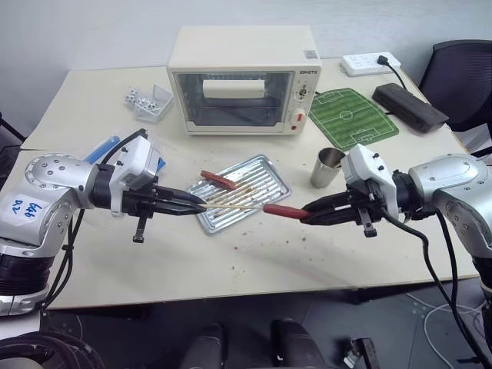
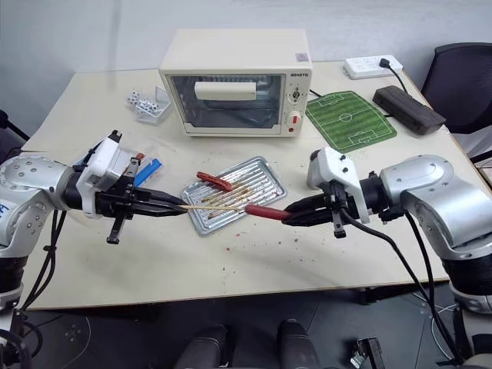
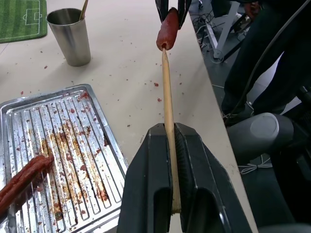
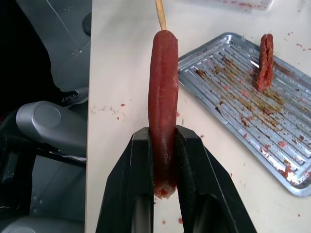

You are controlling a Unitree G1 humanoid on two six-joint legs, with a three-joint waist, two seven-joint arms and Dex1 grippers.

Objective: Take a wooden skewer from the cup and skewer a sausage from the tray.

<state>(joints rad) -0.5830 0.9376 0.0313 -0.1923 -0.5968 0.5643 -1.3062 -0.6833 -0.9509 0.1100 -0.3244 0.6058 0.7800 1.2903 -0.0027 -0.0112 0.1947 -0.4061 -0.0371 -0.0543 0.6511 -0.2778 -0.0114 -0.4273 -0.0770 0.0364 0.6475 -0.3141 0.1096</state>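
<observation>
1. Head camera views: lettering sits at the top right of the cream toaster oven (image 1: 243, 79) front, too small to make out; handwritten marks on the white sticker (image 1: 25, 207) on the left arm, not legible. Both arms raised over the beige table (image 1: 254, 265), forearms angled inward so the grippers point at each other, tips tilted slightly down. Left gripper (image 1: 196, 204) clamped on the thin pale wooden skewer (image 1: 231, 206); right gripper (image 1: 309, 212) clamped on the slim dark-red glossy sausage (image 1: 280, 211). Skewer tip meets the sausage's near end, above the front rim of the ribbed silver metal tray (image 1: 273, 178). Second sausage (image 1: 218, 180) lying in the tray. Small silver-grey metal cup (image 1: 328, 167) just beside the tray.

2. Left wrist view: black fingers (image 3: 146, 189) pinching the skewer's butt end; far tip entering the sausage.

3. Right wrist view: fingers (image 4: 138, 179) squeezing the sausage's lower half.
</observation>
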